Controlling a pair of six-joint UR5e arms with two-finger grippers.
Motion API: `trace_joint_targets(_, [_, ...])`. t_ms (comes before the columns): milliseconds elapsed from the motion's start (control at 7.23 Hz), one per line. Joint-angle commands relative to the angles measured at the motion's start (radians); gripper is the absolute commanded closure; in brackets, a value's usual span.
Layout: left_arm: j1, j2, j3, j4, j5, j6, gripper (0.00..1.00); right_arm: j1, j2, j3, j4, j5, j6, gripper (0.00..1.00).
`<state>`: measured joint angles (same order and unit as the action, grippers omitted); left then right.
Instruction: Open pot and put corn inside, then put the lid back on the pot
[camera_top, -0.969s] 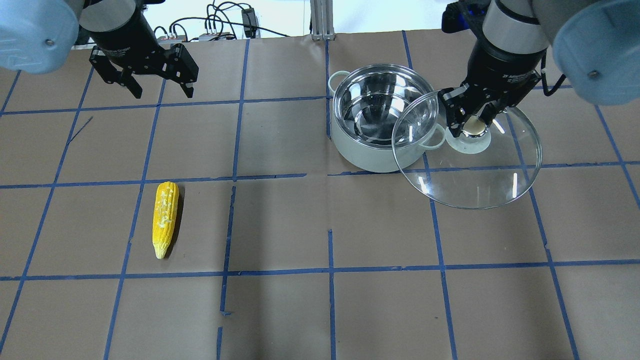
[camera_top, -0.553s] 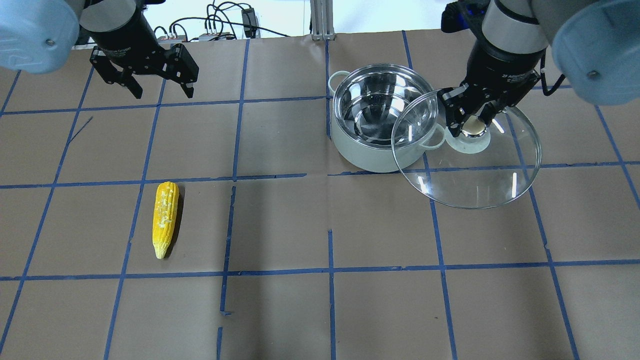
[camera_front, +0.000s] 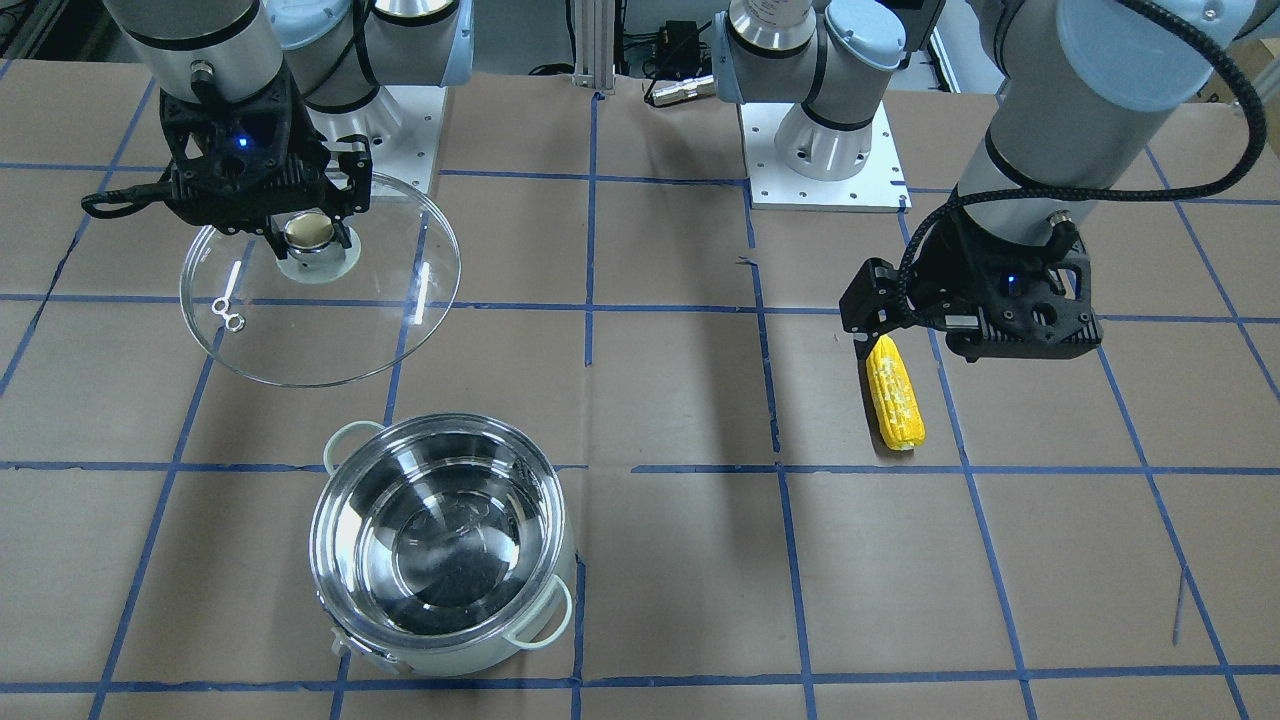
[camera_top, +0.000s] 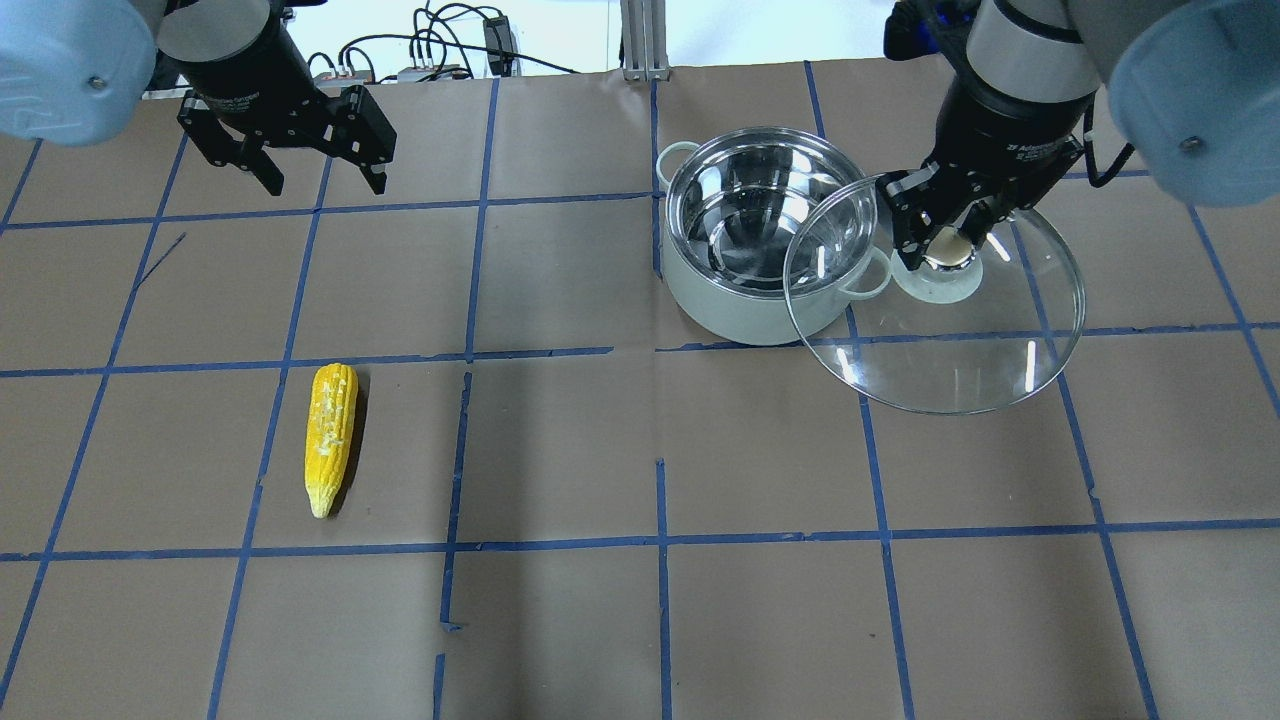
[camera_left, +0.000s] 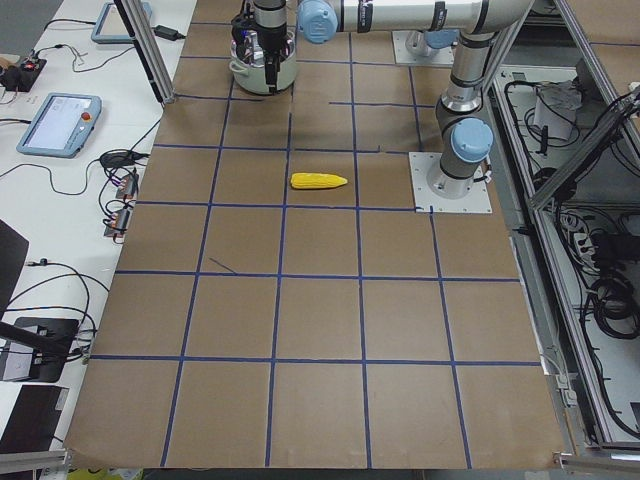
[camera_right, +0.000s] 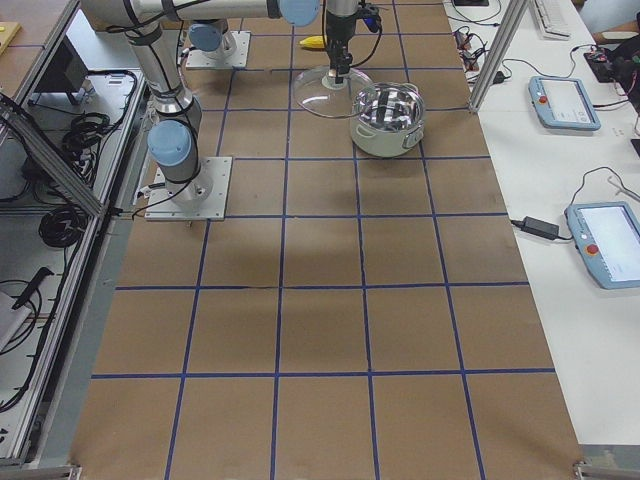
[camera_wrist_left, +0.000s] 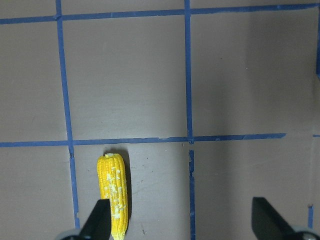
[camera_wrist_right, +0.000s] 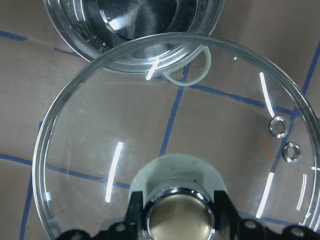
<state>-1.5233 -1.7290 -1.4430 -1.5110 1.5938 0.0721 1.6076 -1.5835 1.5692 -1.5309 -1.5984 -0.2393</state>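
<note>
The pot (camera_top: 740, 315) stands open and empty on the brown table; it also shows in the front view (camera_front: 420, 660). My right gripper (camera_top: 945, 250) is shut on the cream knob (camera_wrist_right: 181, 220) of the clear glass lid (camera_top: 940, 340). It holds the lid above the table, beside the pot and overlapping its right handle. The front view shows the lid (camera_front: 320, 320) well apart from the pot. The corn (camera_top: 331, 438) lies flat on the left of the table. My left gripper (camera_top: 325, 185) is open and empty, high above the table, with the corn (camera_wrist_left: 114, 192) beside its left finger in the wrist view.
Blue tape lines grid the brown table cover. Cables and an aluminium post (camera_top: 640, 40) sit at the far edge. The arm base plates (camera_front: 820, 150) are on the robot's side. Pendants (camera_left: 60, 122) lie on side tables beyond the table edge.
The right gripper and the lid have not moved. The left gripper, corn and pot stay as they were.
</note>
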Motion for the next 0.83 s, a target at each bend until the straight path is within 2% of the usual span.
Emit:
trace_joint_targets(0, [0.0, -0.001, 0.001, 0.0, 0.0, 0.0, 0.0, 0.0, -0.001, -0.003, 0.0, -0.002, 0.0, 0.72])
trace_joint_targets(692, [0.0, -0.001, 0.004, 0.0, 0.0, -0.002, 0.0, 0.0, 0.002, 0.009, -0.002, 0.003, -0.003, 0.72])
